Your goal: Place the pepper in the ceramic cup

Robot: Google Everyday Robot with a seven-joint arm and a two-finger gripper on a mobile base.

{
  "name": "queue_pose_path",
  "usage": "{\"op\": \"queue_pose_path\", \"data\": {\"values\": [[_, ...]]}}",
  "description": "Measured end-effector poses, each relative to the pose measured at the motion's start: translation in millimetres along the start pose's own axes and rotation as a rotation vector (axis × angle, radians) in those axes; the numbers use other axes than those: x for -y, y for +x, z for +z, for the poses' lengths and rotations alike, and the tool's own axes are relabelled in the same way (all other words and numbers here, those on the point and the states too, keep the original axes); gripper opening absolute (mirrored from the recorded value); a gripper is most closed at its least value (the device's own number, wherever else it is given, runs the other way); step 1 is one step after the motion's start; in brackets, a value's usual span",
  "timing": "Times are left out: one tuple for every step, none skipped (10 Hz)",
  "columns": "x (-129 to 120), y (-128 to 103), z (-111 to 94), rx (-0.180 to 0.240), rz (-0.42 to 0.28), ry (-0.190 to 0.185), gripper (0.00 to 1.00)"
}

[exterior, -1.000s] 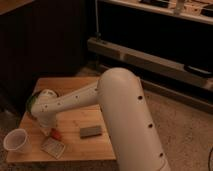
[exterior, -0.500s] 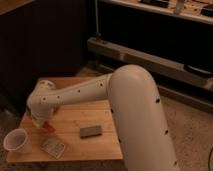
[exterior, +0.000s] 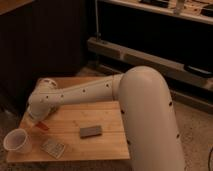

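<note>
The slim red-orange pepper (exterior: 41,126) hangs at the tip of my gripper (exterior: 36,123), well above the wooden table's (exterior: 107,117) left part. The gripper sits under the white wrist at the table's left side, shut on the pepper; most of it is hidden by the arm. The white ceramic cup (exterior: 16,140) stands upright at the front left corner, mouth up, a little below and left of the pepper and apart from it.
A grey rectangular block (exterior: 90,131) lies mid-table near the front. A flat patterned packet (exterior: 53,148) lies by the front edge, right of the cup. My large white arm (exterior: 145,115) spans the table's right side. Dark shelving stands behind.
The gripper has moved left across the table with the pepper, closer to the cup. The arm now covers the round green object that showed at the table's left one second ago.
</note>
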Motion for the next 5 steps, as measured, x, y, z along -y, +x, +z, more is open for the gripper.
{"op": "queue_pose_path", "data": {"values": [[10.9, 7.3, -1.8, -0.018, -0.03, 0.019, 0.01], [17.4, 13.1, -3.4, -0.026, -0.049, 0.032, 0.01], [24.2, 18.4, -4.1, -0.03, -0.066, 0.05, 0.01], [31.9, 23.3, -6.1, -0.035, -0.083, 0.062, 0.01], [36.1, 25.7, -8.4, -0.038, -0.093, 0.061, 0.01]]}}
